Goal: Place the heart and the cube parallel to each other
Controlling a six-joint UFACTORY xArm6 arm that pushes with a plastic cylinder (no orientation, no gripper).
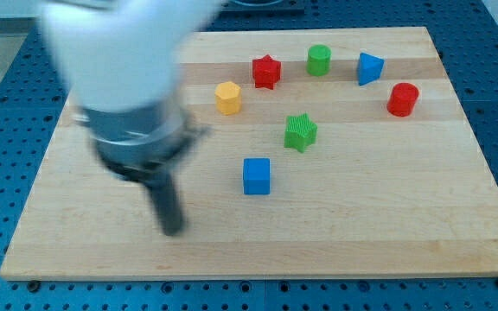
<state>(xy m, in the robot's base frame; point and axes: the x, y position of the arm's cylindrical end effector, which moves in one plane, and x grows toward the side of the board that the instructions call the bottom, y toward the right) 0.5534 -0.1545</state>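
Note:
The blue cube (256, 176) sits near the middle of the wooden board (387, 225). A yellow block (227, 98), hexagonal in shape, lies above it and a little to the left. My tip (173, 230) moves over the board at the lower left, well to the left of the blue cube and slightly below it, touching no block. The blurred arm body covers the board's upper left.
A green star (300, 132) lies up and right of the cube. Along the view's top are a red star (266, 71), a green cylinder (319, 60), a blue triangular block (369, 67) and a red cylinder (402, 99).

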